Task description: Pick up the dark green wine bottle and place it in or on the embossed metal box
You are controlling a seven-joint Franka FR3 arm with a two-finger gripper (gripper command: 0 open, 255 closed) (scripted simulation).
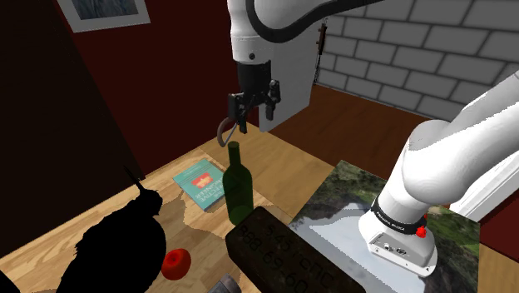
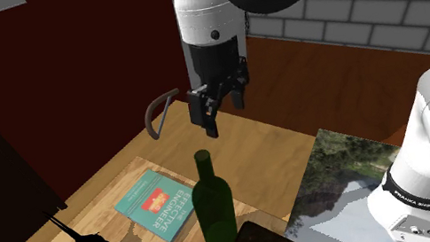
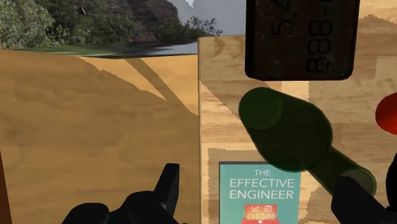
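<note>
The dark green glass wine bottle [image 1: 239,193] is seen standing upright on the light wooden bench [image 1: 283,166], just beside the dark embossed metal box [image 1: 274,250] and near a teal paperback book [image 1: 202,185]. The all-black two-finger gripper [image 1: 252,112] is held above the bottle's neck, apart from it, with its fingers spread wide and empty. A round red fruit [image 1: 175,264] is seen near the box
</note>
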